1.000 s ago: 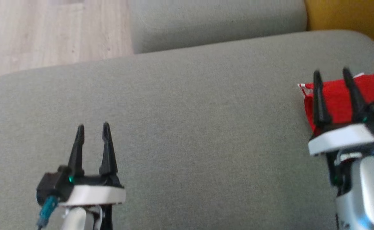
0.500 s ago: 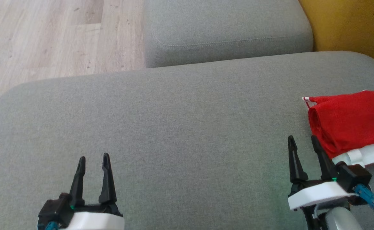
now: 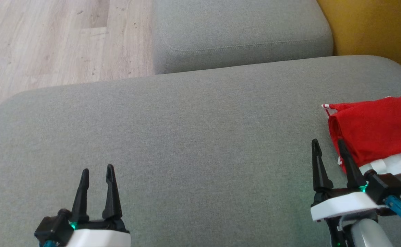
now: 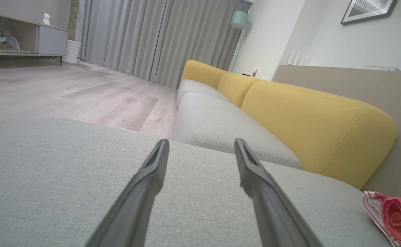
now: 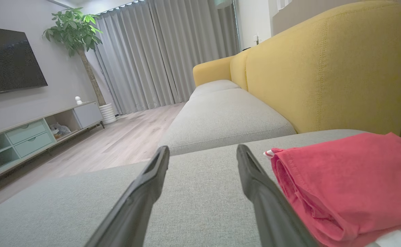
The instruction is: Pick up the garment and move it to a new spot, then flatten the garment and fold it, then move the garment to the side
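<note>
Folded red garment [image 3: 372,130] lies at the sofa cushion's [image 3: 200,130] edge, just beside the right gripper [image 3: 327,141]; it and the left gripper [image 3: 97,168] gape empty. The final step seems done, and the next move calls only for pulling the arms clear.

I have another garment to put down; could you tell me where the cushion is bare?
The grey cushion is bare from its left edge to the right end effector, including between the left end effector and it. It is crowded at the far right, where the folded red garment lies.

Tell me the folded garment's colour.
The garment is red, with white at its near edge; the head view shows it best.
</note>
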`<state>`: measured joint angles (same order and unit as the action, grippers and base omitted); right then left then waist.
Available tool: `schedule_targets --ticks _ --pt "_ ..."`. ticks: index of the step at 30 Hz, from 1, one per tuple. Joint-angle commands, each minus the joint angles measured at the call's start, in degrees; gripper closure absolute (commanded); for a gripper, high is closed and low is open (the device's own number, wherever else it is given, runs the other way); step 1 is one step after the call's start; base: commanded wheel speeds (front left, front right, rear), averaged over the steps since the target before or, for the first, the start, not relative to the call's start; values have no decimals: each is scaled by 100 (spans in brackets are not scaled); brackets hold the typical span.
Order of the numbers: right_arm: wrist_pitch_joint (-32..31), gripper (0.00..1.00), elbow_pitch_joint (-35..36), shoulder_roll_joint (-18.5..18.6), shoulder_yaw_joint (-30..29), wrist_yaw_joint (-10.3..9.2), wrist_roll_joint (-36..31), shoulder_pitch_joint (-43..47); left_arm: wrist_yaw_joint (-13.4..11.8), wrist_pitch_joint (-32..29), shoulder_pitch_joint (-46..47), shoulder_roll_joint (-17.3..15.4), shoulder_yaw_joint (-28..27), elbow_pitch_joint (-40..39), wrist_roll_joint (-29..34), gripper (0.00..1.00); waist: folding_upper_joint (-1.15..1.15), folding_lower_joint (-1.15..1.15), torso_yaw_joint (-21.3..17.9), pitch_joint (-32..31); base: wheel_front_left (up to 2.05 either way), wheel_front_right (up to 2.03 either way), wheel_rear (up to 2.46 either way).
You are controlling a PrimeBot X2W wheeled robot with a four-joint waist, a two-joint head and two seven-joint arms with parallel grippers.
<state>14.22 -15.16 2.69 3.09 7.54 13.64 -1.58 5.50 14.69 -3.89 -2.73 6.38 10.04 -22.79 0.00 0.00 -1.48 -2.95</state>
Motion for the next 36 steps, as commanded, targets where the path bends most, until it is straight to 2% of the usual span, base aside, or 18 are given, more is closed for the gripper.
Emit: schedule_targets --ticks 1,12,13,18,36 --pt "77 0 204 20 134 -5 22 -134 14 31 241 -15 -185 -162 -18 0 0 0 3 -4 0 0 0" --pt "77 0 129 19 220 -5 102 -147 36 31 259 -15 -245 -91 -163 0 0 0 -1 -14 0 0 0" --pt "0 100 -43 0 70 -1 84 1 16 0 2 0 -60 76 -176 100 0 0 -1 -14 0 0 0" --pt "-16 100 -359 -6 70 0 122 123 6 -9 -87 7 -54 407 -212 100 0 0 -2 -13 0 0 0" --pt "-282 100 -290 28 -39 -1 1276 41 34 -315 73 3 -233 410 -1185 100 0 0 20 34 0 0 0"
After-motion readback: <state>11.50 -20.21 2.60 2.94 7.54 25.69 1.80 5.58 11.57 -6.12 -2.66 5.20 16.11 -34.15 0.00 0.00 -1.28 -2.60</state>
